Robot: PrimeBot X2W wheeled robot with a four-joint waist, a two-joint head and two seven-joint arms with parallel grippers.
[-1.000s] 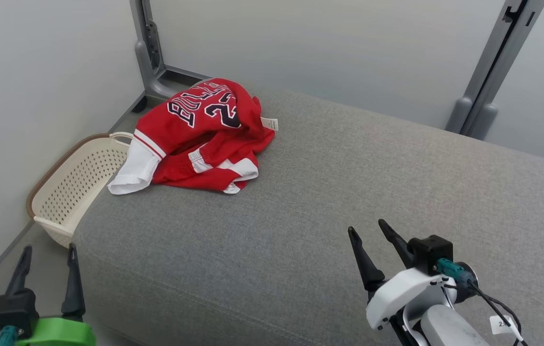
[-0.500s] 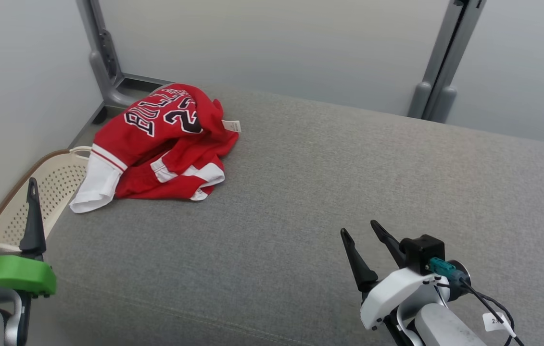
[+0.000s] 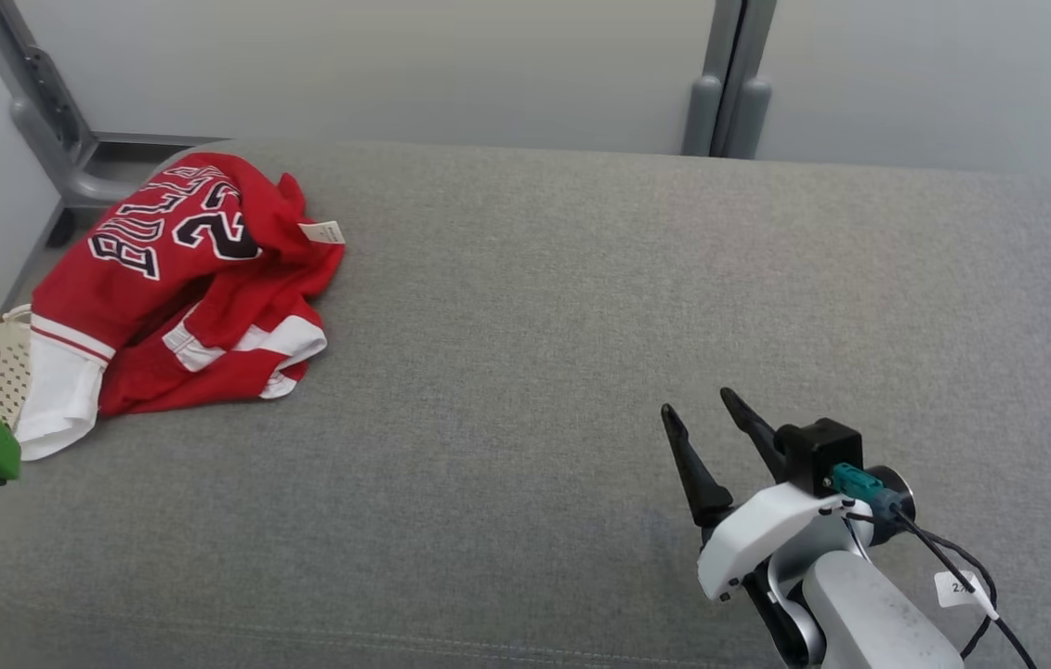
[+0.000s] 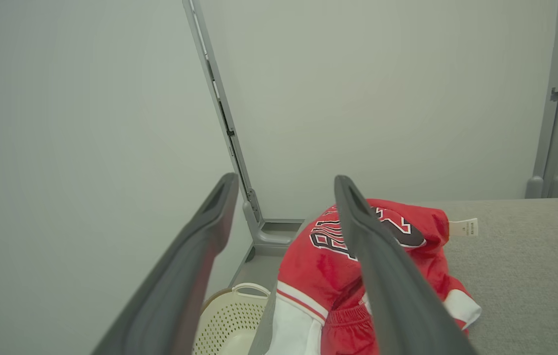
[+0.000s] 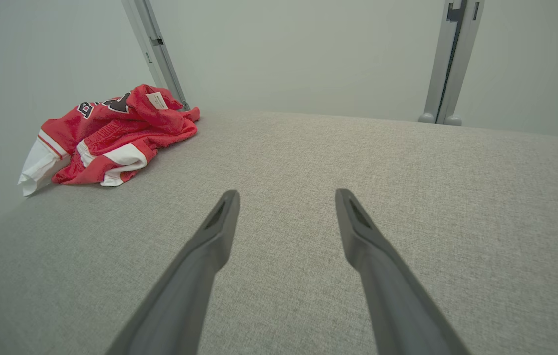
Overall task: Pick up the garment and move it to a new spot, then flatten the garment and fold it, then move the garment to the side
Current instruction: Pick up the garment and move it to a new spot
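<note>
Garment (image 3: 181,288), red jersey crumpled at far left corner of grey fabric surface (image 3: 581,325), white part at edge beside cream basket (image 4: 229,320), left claw (image 4: 286,182) wide, empty, near it, right claw (image 3: 698,402) wide, empty, well apart

"BULL" lettering and a "2", partly folded, on the red garment (image 3: 163,307)

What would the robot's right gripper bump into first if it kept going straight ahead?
Most likely the bare grey cushion: the open right gripper tilts down toward it. The red garment lies well off to its left. Depth is hard to judge.
</note>
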